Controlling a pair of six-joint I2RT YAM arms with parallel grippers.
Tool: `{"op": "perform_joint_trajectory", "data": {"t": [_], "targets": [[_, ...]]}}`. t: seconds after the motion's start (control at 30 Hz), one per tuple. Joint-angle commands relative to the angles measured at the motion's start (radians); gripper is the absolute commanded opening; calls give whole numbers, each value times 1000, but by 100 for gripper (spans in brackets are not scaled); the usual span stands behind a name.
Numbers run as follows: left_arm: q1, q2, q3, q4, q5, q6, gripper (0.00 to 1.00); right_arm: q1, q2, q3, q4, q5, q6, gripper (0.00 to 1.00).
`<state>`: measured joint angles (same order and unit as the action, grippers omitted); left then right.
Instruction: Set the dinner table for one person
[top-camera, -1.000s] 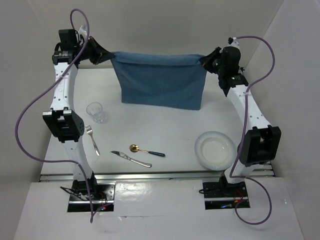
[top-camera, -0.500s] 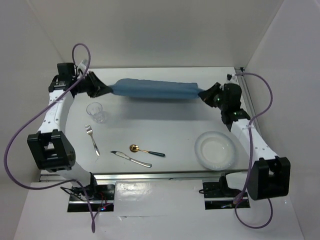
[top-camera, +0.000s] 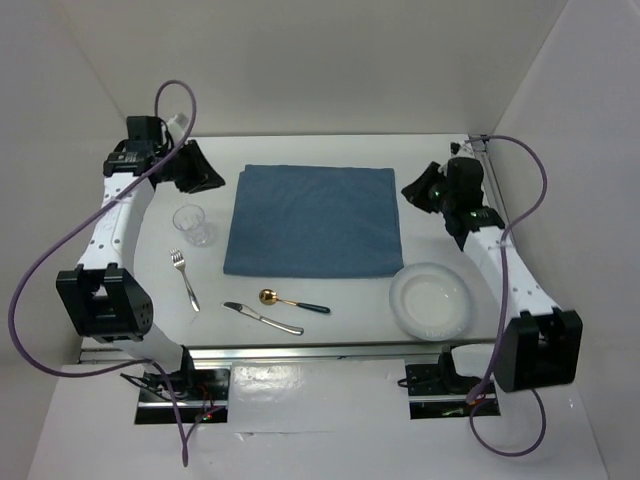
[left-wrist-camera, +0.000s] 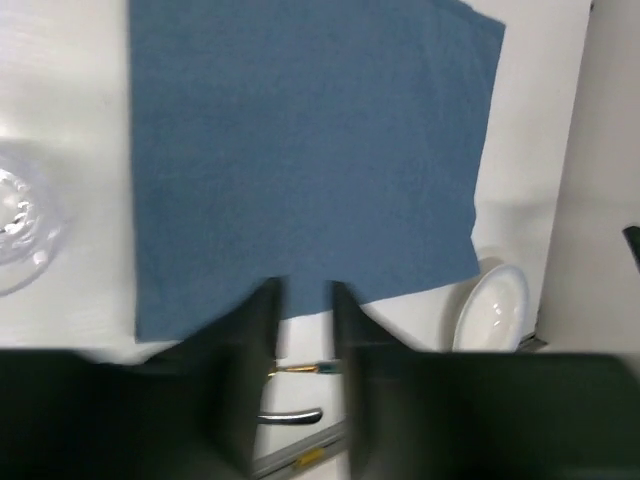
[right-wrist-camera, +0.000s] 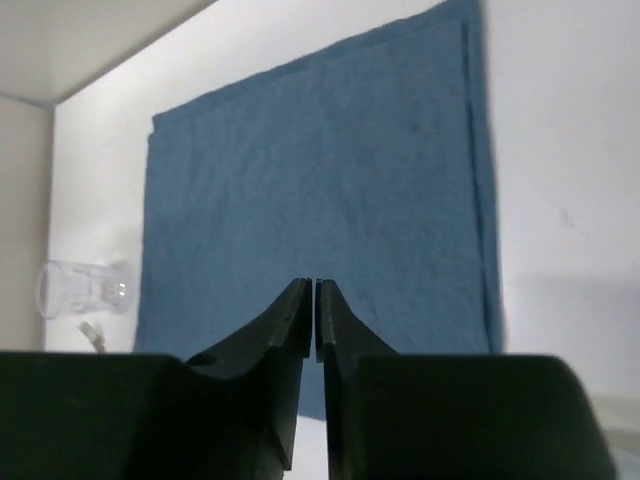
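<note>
The white dinner table bears a blue cloth placemat lying flat at its centre. My left gripper hovers just off the mat's far left corner; in the left wrist view it is open, with nothing between its fingers and the mat spread below. My right gripper hangs off the mat's far right corner. In the right wrist view its jaws stand only a thin slit apart, holding nothing, above the mat.
Left of the mat stand a clear glass and a fork. A knife and a gold-bowled spoon lie near the front rail. A white plate sits at the front right. White walls enclose the table.
Both grippers lowered the hanging cloth, let go of it and drew back from its corners. The cloth now lies flat on the table. The jaws have parted.
</note>
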<state>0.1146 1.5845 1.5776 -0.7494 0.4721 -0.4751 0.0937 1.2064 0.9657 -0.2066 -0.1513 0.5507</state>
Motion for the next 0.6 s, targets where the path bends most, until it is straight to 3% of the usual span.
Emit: {"op": "perform_joint_trajectory", "data": {"t": [0.0,0.03,0.17,0.3,0.57], "targets": [[-82,80,30,1,-20,21,30,26,155,106,-71,-59,-57,15],[-102,125,30,1,-38,10,1,26,192,122,-82,-79,-57,3],[-196,248,7,56,-154,-37,0,75,416,177,-132,-105,-66,0],[-239,331,-43,105,-214,-68,0,84,540,202,-159,-62,-25,0],[-291,364,-198,183,-282,-105,0,93,651,168,-114,-31,-14,0]]}}
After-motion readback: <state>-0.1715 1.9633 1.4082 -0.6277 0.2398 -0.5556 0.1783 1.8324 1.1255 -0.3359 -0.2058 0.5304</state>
